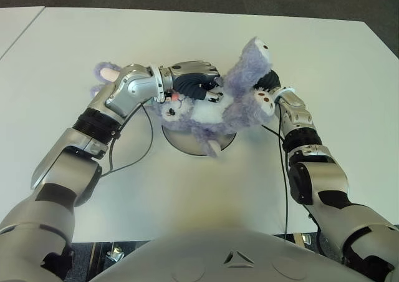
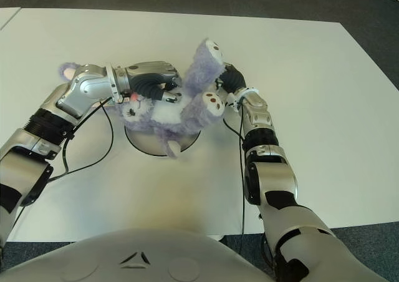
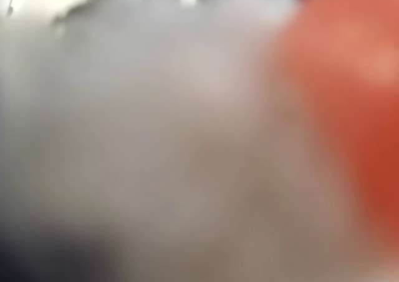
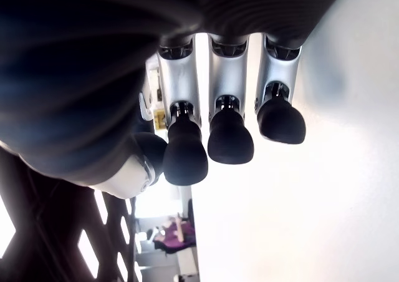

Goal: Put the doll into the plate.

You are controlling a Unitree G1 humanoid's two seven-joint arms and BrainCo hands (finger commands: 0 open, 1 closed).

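Purple plush doll [image 1: 212, 110] sprawled across the grey plate [image 1: 187, 141], body overhanging the rim on the far and right sides, one foot raised. Left hand [image 1: 196, 82] pressed on top near the face, fingers curled into the fur, apparently gripping. Right hand [image 1: 268, 82] beside the raised leg on the right; fingers curled in and nearly closed in the right wrist view, holding nothing there. Likely risk: on letting go, top-heavy body rolling off the shallow plate onto the white table [image 1: 324, 63], or fur snagging on withdrawing fingers and dragging it out.
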